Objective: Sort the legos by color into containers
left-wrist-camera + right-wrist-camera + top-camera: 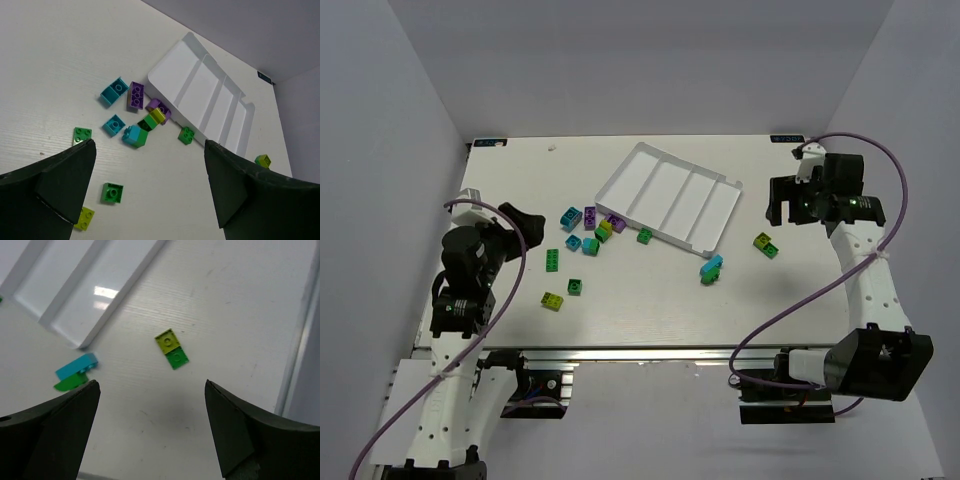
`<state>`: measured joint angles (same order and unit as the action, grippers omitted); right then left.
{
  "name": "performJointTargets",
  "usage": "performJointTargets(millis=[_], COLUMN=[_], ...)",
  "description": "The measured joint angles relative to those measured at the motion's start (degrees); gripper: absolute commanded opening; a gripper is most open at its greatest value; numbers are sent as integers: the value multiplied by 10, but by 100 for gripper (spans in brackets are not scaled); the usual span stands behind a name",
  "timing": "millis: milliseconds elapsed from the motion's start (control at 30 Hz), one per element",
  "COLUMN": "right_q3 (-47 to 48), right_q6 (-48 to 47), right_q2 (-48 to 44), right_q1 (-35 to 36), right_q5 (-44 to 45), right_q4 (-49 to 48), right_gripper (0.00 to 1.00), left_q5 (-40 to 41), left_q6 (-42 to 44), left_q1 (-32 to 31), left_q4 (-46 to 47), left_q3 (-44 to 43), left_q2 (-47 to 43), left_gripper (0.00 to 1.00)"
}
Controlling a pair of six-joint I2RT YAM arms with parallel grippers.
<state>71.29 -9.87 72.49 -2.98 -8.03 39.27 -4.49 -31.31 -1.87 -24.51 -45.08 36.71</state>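
Left gripper [150, 152], right gripper [152, 390] agape; legos [136, 136] scattered — beside tray [665, 186].

The tray [75, 295] runs off the right wrist view's top and left edges; the left arm's finger [55, 190] covers a corner of one yellow-green brick [86, 217]

Mixed-colour legos [571, 216] scattered just outside white four-compartment tray [672, 192]
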Motion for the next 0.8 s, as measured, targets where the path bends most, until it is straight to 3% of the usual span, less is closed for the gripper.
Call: performJointTargets(millis=[33, 67, 167, 200, 267, 300, 367, 400, 433, 467, 500, 533, 567, 633, 800], right_q3=[0, 0, -1, -4, -14, -24, -45, -53, -59, -63, -66, -70, -72, -73, -58], right_q6=[-15, -32, -138, -181, -266, -300, -351, -366, -369, -369, -362, -351, -342, -329, -297], right_q2=[-3, -7, -28, -38, -58, -68, -82, -82, -78, -70, -59, -46, -32, -5, 64], right_q1=[0, -1, 7, 19, 46, 59, 75, 82, 88, 96, 101, 106, 112, 119, 129], right_q5=[-22, -50, -150, -176, -229, -254, -300, -315, -322, -330, -334, -339, -342, -348, -357], right_q4=[7, 15, 49, 61, 83, 90, 98, 104, 106, 102, 94, 84, 71, 45, 9], right_gripper=[90, 90, 89, 89, 88, 62, 27, 3, 6, 17, 42, 67, 71, 74, 74], left_q5=[-7, -13, -32, -40, -52, -60, -75, -82, -97, -102, -107, -111, -111, -107, -86], left_q6=[0, 0, 2, 2, 2, 4, 9, 12, 21, 23, 32, 44, 58, 78, 141], left_q1=[0, 0, 0, 0, 0, 0, 0, 0, 0, 0, 0, 0, 0, -1, -7], left_q4=[-3, -4, -2, 0, 9, 12, 22, 28, 34, 36, 33, 28, 25, 16, -4], left_q3=[0, 0, 0, 0, 0, 0, 0, 0, 0, -2, -10, -24, -39, -73, -164], left_q2=[3, 7, 26, 36, 67, 86, 128, 148, 166, 196, 223, 253, 283, 332, 446], left_gripper=[98, 86, 41, 16, 6, 2, 3, 9, 14, 19, 24, 43, 54, 64, 68])
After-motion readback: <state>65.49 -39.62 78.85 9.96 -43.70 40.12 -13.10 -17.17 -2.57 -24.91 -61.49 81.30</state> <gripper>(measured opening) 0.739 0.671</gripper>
